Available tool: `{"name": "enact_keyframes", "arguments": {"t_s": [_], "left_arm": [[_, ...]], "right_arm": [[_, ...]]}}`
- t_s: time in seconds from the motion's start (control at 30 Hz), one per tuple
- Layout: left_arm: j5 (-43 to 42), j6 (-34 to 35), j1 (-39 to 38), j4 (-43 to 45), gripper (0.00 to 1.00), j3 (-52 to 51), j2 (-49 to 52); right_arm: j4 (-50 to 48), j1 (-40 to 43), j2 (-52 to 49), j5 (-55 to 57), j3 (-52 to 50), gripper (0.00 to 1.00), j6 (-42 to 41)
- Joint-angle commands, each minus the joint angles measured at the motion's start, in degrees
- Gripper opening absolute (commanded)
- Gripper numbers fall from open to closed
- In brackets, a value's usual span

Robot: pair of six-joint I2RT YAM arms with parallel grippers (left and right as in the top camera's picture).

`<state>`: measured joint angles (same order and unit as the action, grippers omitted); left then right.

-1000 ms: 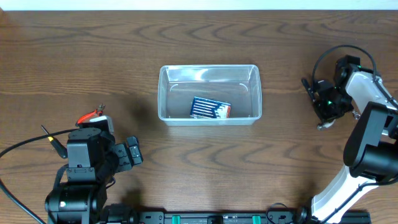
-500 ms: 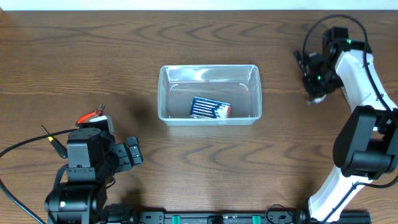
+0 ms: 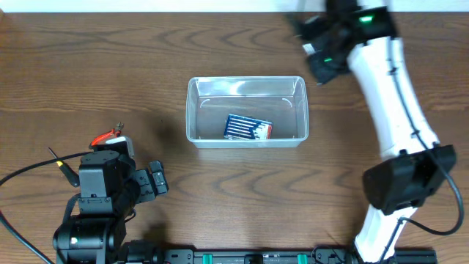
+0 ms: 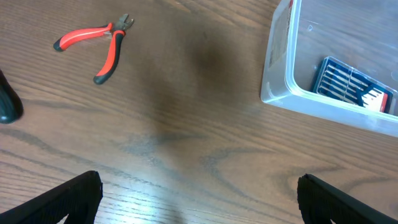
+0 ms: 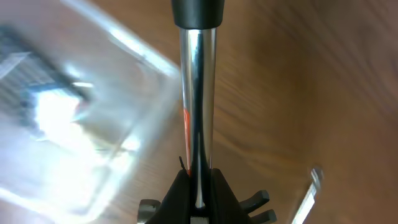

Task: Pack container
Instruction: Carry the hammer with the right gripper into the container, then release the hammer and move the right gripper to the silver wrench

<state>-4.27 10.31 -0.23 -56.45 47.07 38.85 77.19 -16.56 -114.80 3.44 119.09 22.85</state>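
Right now your right gripper (image 5: 198, 186) is clamping a chrome-shafted tool (image 5: 198, 93). Its jaws are pinching the lower part of the shaft, and the tool's black end is reaching the top edge of the right wrist view. From overhead, that arm is showing blurred, with the gripper hanging near the far right corner of the container (image 3: 192, 110) and outside its rim. The container is sitting in the middle of the table (image 3: 220, 205), and a blue packet (image 3: 248, 127) is lying flat on its floor, toward the near wall. Your left gripper (image 4: 199, 205) is hovering over bare wood with its fingers (image 4: 62, 199) spread wide and nothing between them. Red-handled pliers (image 4: 93, 40) are lying on the table, well apart from the container's left wall. Whether the tool's tip is touching anything, you cannot tell.
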Motion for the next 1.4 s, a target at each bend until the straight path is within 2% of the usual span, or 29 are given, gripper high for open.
{"name": "enact_keyframes", "arguments": {"t_s": [0.0, 0.17, 0.37, 0.67, 0.87, 0.97, 1.0, 1.03, 1.07, 1.17, 1.2, 1.37], "left_arm": [[0.48, -0.2, -0.22, -0.09, 0.98, 1.18, 0.0], [0.48, -0.44, -0.22, -0.09, 0.98, 1.18, 0.0], [0.48, -0.66, -0.24, -0.09, 0.98, 1.18, 0.0], [0.48, -0.61, -0.24, -0.11, 0.98, 1.18, 0.0], [0.48, -0.61, -0.22, -0.55, 0.98, 1.18, 0.0], [0.48, -0.63, -0.22, -1.44, 0.98, 1.18, 0.0], [0.48, -0.61, -0.22, -1.6, 0.98, 1.18, 0.0], [0.48, -0.61, -0.24, -1.57, 0.98, 1.18, 0.0], [0.48, -0.63, -0.22, -1.57, 0.98, 1.18, 0.0], [0.48, -0.63, -0.22, -1.55, 0.98, 1.18, 0.0], [0.48, -0.63, -0.22, -1.53, 0.98, 1.18, 0.0], [0.48, -0.61, -0.22, -1.51, 0.98, 1.18, 0.0]], "right_arm": [[0.63, -6.62, -0.61, -1.03, 0.11, 0.01, 6.25], [0.13, -13.75, -0.63, -2.21, -2.36, 0.01, 14.19], [-1.81, -14.25, -0.63, -5.66, -13.38, 0.01, 26.95], [-17.33, -12.9, -0.63, -6.1, -31.71, 0.01, 26.93], [-25.18, -12.87, -0.63, -8.22, -37.55, 0.01, 26.93], [-24.74, -13.05, -0.63, -8.22, -38.53, 0.01, 26.62], [-24.5, -13.05, -0.63, -8.2, -38.53, 0.06, 26.38], [-24.28, -13.05, -0.61, -8.2, -38.53, 0.24, 26.23], [-24.26, -13.05, -0.61, -8.2, -38.53, 0.34, 26.23], [-24.28, -13.2, -0.55, -8.2, -38.34, 0.93, 25.42], [-24.26, -13.4, -0.48, -8.2, -37.88, 0.99, 24.2], [-21.38, -14.16, 0.24, -8.17, -28.09, 0.99, 13.53]]}}
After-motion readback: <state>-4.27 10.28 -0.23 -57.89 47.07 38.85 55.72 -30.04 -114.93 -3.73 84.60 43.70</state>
